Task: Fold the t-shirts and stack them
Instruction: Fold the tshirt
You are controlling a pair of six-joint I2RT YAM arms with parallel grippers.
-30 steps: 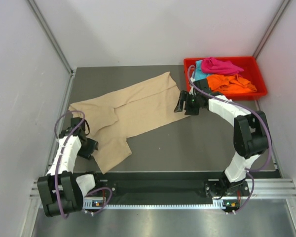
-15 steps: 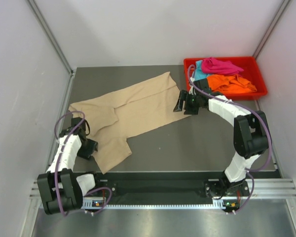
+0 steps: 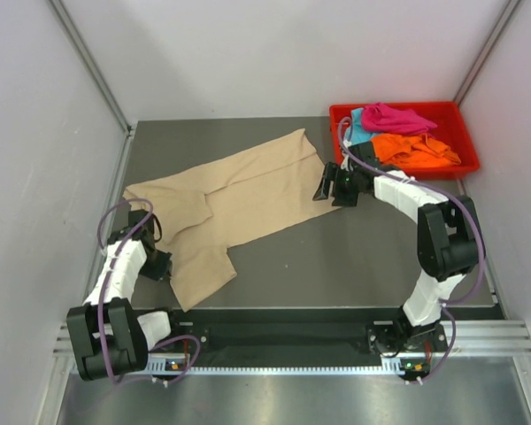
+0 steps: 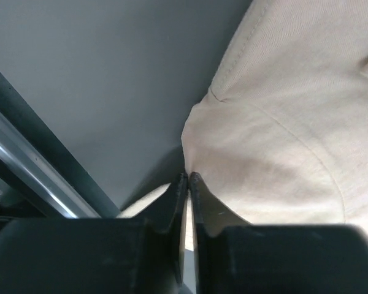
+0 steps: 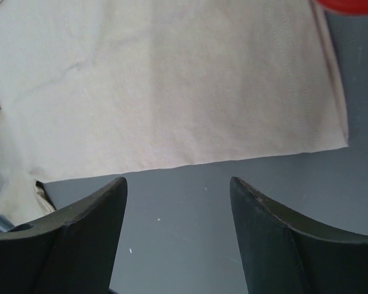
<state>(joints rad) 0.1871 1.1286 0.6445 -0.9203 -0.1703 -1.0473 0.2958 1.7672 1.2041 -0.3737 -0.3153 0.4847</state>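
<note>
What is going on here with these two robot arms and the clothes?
The arms are working on a beige t-shirt partly folded on the table. The left gripper is pinched shut on the shirt's edge beside a sleeve seam. The right gripper is open over bare table, just short of the shirt's opposite edge. The pink shirt, teal shirt and orange shirt lie crumpled in the red tray. One side of the beige shirt is already folded over.
</note>
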